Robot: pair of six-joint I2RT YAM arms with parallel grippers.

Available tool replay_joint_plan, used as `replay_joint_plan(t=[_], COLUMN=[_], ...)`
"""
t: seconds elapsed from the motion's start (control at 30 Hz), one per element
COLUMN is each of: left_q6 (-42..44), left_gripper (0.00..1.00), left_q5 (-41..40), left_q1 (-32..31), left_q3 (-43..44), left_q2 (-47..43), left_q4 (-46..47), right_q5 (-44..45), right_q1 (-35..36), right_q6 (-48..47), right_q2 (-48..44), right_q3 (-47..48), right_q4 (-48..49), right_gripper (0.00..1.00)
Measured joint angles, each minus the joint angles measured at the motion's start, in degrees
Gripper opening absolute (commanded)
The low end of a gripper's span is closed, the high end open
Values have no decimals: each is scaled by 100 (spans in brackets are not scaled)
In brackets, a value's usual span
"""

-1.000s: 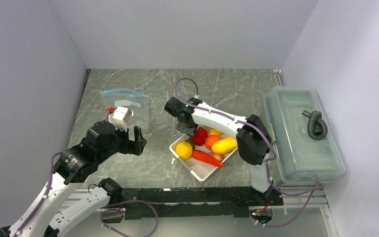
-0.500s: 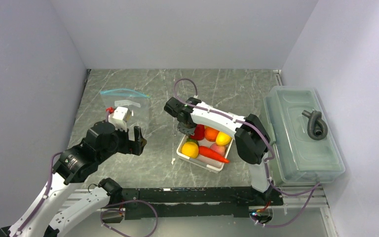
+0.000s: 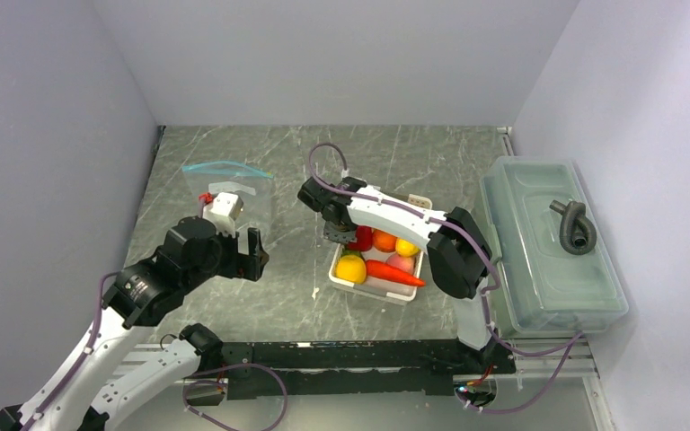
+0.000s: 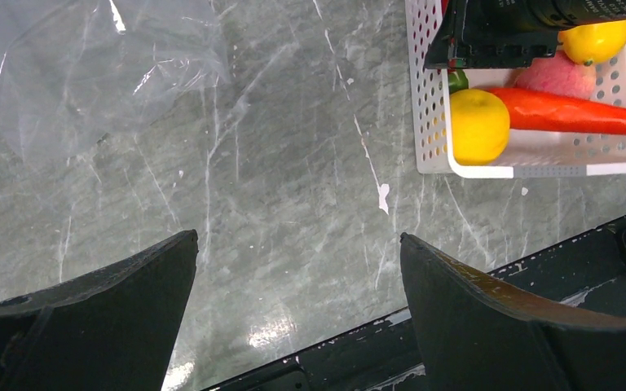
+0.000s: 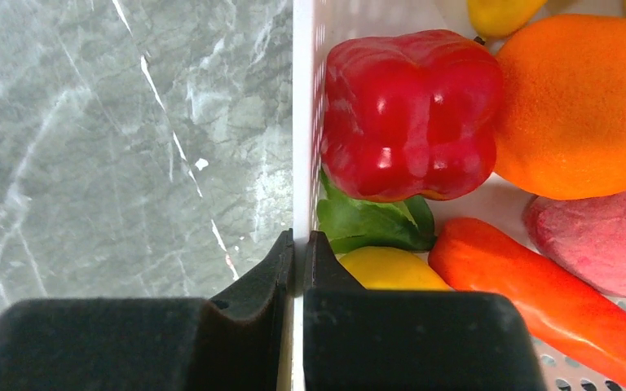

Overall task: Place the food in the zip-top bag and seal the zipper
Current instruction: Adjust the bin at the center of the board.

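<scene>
The food lies in a white perforated basket [image 3: 373, 288]: a red pepper [image 5: 407, 114], an orange [image 5: 579, 98], a carrot [image 5: 538, 301], a green piece [image 5: 371, 220], a pink piece and yellow pieces [image 4: 477, 126]. My right gripper [image 5: 300, 238] is shut on the basket's left wall [image 5: 303, 122], one finger outside and one inside. The clear zip-top bag [image 3: 234, 193] lies flat at the back left, its teal zipper [image 3: 225, 166] toward the back. Near the bag's front, my left gripper [image 4: 297, 236] hangs open and empty above the table.
A large translucent lidded bin [image 3: 548, 242] fills the right side, with a grey coiled piece [image 3: 575, 224] on its lid. Walls close in the table on the left, back and right. The black rail [image 3: 341, 355] runs along the near edge.
My right gripper has shut on the basket's wall. The basket has swung from a diagonal lie to nearly square and shifted slightly back. The left arm has hardly moved.
</scene>
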Motion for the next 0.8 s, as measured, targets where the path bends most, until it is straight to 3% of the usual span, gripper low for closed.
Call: replay_joint_plan(t=[0.43, 0.8], left_q6=[-4, -24], left_gripper=[99, 99], left_q5=[-168, -236], left_q1=[0, 0], left_q3=[0, 0], left_q2=[48, 66], left_q4=[-2, -4], right_q5=[-22, -151], right_q1=[-39, -46], right_q6=[-2267, -3392], right_q2=[-455, -487], right_q3=[-439, -654], right_q4=[743, 1019], right_gripper=[0, 0])
